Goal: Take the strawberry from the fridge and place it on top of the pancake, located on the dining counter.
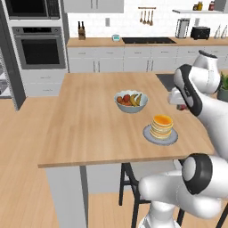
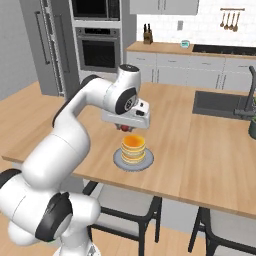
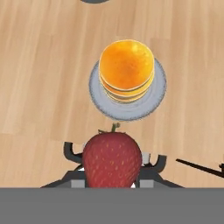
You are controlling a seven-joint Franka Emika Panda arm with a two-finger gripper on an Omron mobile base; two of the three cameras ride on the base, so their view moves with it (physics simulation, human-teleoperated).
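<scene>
The fingers (image 3: 113, 164) grip the strawberry (image 3: 112, 158) from both sides and hold it in the air above the wooden counter (image 1: 84, 120), just short of the pancake (image 3: 126, 70) on its grey plate (image 3: 157, 94), apparently so it can be lowered straight onto the stack.

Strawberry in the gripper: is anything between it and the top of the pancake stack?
Nothing visible. The gripper holds the strawberry above the dining counter, and in the hand view the top of the pancake lies bare. The fruit bowl sits off to one side.
</scene>
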